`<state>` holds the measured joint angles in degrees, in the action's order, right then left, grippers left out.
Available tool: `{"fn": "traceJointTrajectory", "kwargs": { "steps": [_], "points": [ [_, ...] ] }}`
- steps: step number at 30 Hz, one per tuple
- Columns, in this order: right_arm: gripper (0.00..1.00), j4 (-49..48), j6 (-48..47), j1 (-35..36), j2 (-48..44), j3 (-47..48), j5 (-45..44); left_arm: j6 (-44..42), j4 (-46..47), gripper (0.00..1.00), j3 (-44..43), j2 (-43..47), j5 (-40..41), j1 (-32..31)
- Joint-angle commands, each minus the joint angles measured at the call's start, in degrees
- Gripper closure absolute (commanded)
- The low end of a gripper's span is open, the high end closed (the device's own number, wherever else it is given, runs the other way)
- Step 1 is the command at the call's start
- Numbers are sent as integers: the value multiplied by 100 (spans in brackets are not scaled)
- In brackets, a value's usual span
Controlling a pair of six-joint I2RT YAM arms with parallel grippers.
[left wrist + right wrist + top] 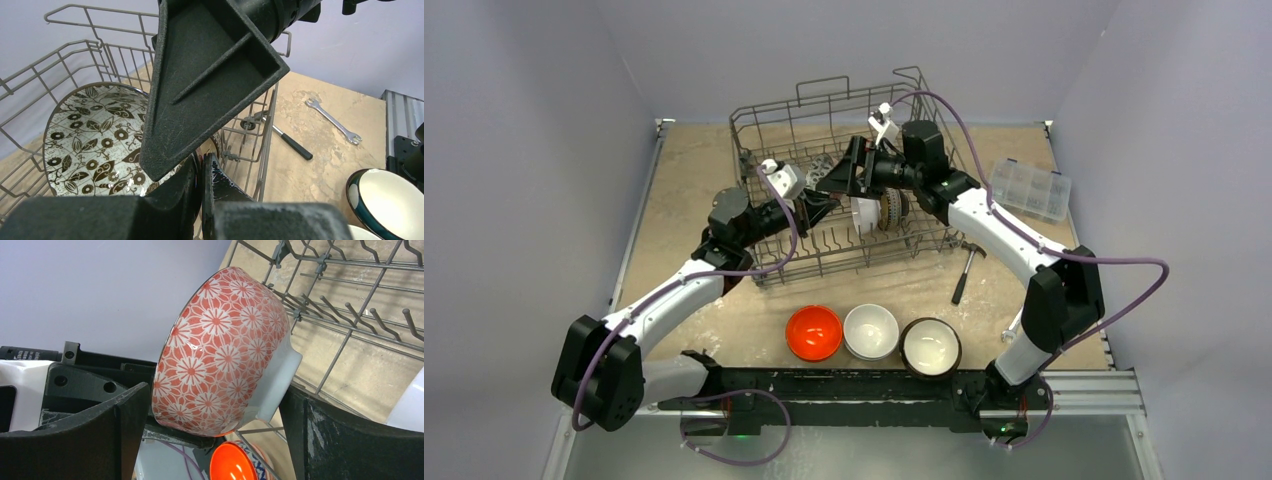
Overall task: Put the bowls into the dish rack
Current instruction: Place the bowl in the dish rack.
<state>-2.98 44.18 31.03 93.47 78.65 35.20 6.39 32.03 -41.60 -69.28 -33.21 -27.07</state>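
In the dish rack (844, 250), right gripper (217, 395) gapes round red-patterned bowl (220, 340); left gripper (201, 167) closed on its rim.

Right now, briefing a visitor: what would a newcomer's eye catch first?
The left gripper and the wide-open right gripper both reach into the dish rack in the far middle. A red flower-patterned bowl is held on edge by the left one, inside the right one. At the near edge an orange-red bowl, a white bowl and a dark bowl with cream inside sit in a row.
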Motion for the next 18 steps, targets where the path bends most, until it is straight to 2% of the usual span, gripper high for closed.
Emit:
{"fn": "traceJointTrajectory", "kwargs": {
  "steps": [1, 2, 4, 6, 9, 13, 17, 18],
  "points": [
    [5, -335, 41, 62, -92, 277, 99, -187, 469, 100, -96, 145, -173, -29],
    [7, -327, 4, 62, -100, 282, 101, -195, 454, 100, -105, 136, -178, -23],
    [19, -329, -52, 63, -122, 270, 86, -204, 399, 100, -126, 131, -168, -23],
    [37, -343, -95, 62, -149, 272, 56, -223, 343, 100, -147, 121, -155, -26],
    [70, -372, -126, 64, -211, 261, -54, -234, 305, 100, -159, 107, -94, -26],
    [98, -411, -124, 66, -241, 215, 8, -308, 204, 100, -191, 117, -71, -26],
    [100, -314, -125, 50, -280, 190, -11, -319, 152, 100, -208, 125, 18, -26],
    [100, -262, -125, 30, -293, 194, -81, -315, 125, 96, -215, 131, 66, -29]
  ]
}}
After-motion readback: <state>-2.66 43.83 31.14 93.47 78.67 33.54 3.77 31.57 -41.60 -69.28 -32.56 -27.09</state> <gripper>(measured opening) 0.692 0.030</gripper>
